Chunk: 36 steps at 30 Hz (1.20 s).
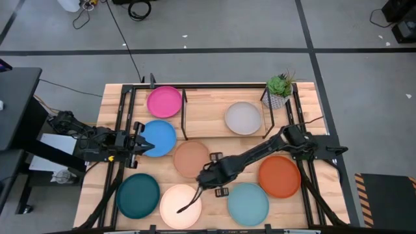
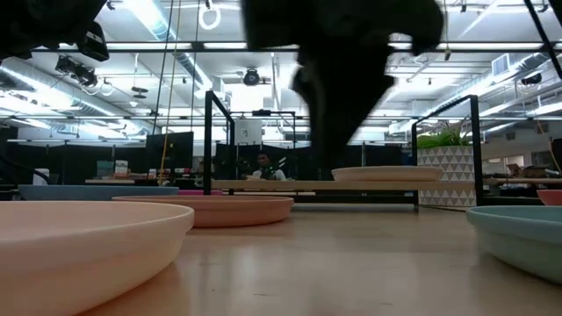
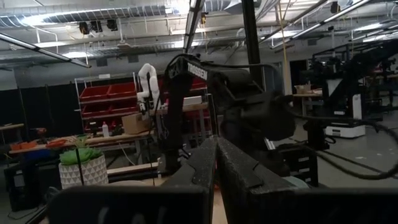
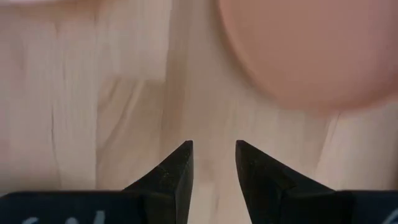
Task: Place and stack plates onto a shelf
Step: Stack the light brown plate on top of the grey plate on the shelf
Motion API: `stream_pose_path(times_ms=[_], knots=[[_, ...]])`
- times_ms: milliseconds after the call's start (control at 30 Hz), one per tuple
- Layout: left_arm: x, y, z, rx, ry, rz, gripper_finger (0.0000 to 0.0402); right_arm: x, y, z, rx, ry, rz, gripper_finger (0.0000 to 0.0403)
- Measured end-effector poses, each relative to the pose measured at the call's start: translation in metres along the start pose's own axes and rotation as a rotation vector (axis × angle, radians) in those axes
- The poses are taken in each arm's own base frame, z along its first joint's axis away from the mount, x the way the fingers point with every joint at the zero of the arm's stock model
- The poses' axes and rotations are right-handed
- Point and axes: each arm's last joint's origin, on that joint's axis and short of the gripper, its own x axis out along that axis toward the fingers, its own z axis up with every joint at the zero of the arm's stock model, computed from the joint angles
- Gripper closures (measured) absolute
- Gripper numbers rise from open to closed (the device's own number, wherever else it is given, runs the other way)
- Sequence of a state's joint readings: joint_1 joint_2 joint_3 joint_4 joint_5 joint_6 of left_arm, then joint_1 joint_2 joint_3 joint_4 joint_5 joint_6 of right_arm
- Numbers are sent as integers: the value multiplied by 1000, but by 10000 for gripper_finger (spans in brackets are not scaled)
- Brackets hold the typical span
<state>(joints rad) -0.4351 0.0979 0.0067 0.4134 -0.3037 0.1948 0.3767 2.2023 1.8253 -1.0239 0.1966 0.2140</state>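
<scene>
My right gripper (image 1: 207,177) has its jaws spread with nothing between them, hovering over bare wooden worktop (image 1: 214,127). The round shallow peach plate (image 1: 191,158) lies just beside them, at about eleven o'clock in the high view. I judge this arm nearer it than the left gripper (image 1: 140,144), which waits with jaws pressed together at the round blue plate (image 1: 160,138).

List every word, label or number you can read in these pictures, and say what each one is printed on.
"TROSSEN": white lettering on the right arm, seen from the left wrist view.
Nothing else can be read; any labels in the room behind are too small or blurred.
</scene>
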Motion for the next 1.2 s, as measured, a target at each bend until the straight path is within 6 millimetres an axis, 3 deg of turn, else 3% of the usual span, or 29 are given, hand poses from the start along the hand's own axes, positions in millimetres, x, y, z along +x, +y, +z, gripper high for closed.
stream_pose_path(times_ms=[167,400,833,1200], knots=[[0,1,-1,-6,15,36,379,10,-4,15,-152,-40,-74,275],[1,3,6,-26,161,42,379,35,-7,17,-317,-12,-128,276],[1,2,5,-20,174,40,379,46,-22,17,-330,-17,-102,293],[1,3,6,-2,164,39,379,56,-23,10,-326,3,-73,358]])
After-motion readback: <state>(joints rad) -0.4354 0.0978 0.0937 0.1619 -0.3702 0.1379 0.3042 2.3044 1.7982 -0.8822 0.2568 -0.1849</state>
